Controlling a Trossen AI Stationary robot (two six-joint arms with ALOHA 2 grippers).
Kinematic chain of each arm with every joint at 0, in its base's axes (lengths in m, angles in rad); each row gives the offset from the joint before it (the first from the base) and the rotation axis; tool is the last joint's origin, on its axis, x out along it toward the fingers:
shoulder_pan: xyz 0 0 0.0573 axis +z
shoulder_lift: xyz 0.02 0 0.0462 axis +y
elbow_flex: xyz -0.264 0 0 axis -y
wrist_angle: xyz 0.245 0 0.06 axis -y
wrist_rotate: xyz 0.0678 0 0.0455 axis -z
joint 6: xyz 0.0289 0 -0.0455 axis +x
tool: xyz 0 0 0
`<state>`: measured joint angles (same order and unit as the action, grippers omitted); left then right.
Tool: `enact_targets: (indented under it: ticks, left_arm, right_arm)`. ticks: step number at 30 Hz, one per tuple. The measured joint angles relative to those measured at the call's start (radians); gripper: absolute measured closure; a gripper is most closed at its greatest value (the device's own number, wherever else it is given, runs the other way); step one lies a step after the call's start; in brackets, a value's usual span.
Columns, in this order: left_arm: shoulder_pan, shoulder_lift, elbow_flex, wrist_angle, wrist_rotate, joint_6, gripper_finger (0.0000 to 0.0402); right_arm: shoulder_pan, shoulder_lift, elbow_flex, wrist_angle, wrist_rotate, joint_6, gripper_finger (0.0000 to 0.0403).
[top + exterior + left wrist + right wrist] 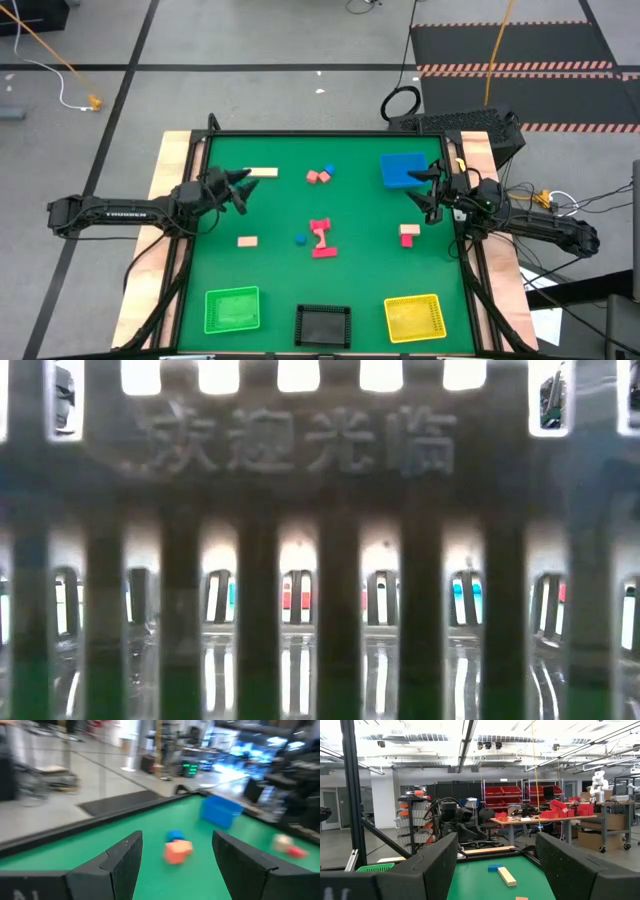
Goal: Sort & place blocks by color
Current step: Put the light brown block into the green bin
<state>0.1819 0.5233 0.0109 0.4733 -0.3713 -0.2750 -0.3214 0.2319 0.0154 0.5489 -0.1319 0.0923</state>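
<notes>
Blocks (320, 176) are all loose on the green tabletop (280, 270), none in the mesh trays (232, 308) yet. Left gripper (240, 190) and right gripper (428, 192) both hover empty with fingers apart. I'd grab the pink pair first, squared up, coming straight down.

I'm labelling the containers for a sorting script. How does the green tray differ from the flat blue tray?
The green tray is mesh-walled and sits at the table's near left corner; the flat blue tray looks solid and lies at the far right, beside the right gripper. The green tray nearly matches the mat, while the blue one stands out. Both are roughly square, and neither appears to hold any block.
</notes>
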Motion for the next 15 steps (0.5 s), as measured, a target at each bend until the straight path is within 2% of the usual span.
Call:
enact_targets:
  ticks: [5,9,15]
  left_arm:
    - [-0.026,0.0,0.0,0.053,0.058,-0.06,0.016]
    - [-0.045,0.0,0.0,0.119,0.083,-0.056,0.016]
    - [-0.053,0.0,0.057,0.1,0.083,-0.016,0.016]
  right_arm:
    - [0.0,0.0,0.0,0.0,0.0,0.0,0.0145]
    - [0.0,0.0,0.0,0.0,0.0,0.0,0.0145]
    - [0.0,0.0,0.0,0.0,0.0,0.0,0.0145]
